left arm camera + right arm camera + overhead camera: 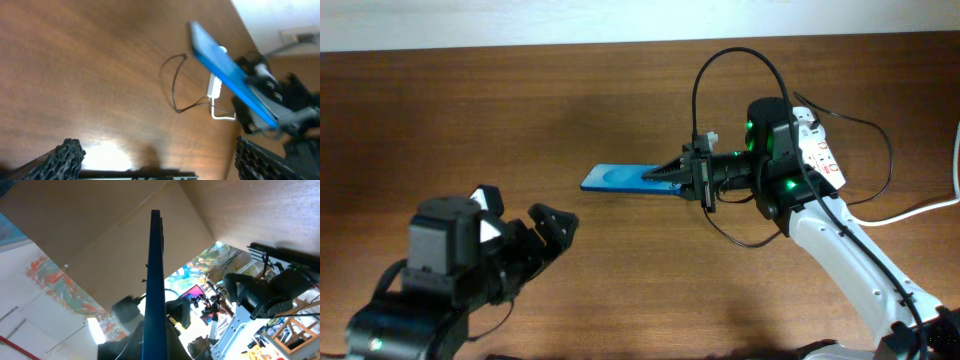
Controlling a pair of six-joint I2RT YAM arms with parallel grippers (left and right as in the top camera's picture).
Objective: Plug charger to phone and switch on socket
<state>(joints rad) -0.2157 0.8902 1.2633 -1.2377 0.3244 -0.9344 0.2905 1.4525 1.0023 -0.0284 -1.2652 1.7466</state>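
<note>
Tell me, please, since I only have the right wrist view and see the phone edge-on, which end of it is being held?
Observer: In the overhead view, the right end effector clamps the phone by the end nearer the socket, blue screen up.
Operator: Is the other arm near it?
Observer: Yes. The left end effector is open and empty, close to the phone.
Operator: And how much of the socket can you see?
Observer: Only part. The right arm crosses in front of it and hides the rest.
</note>
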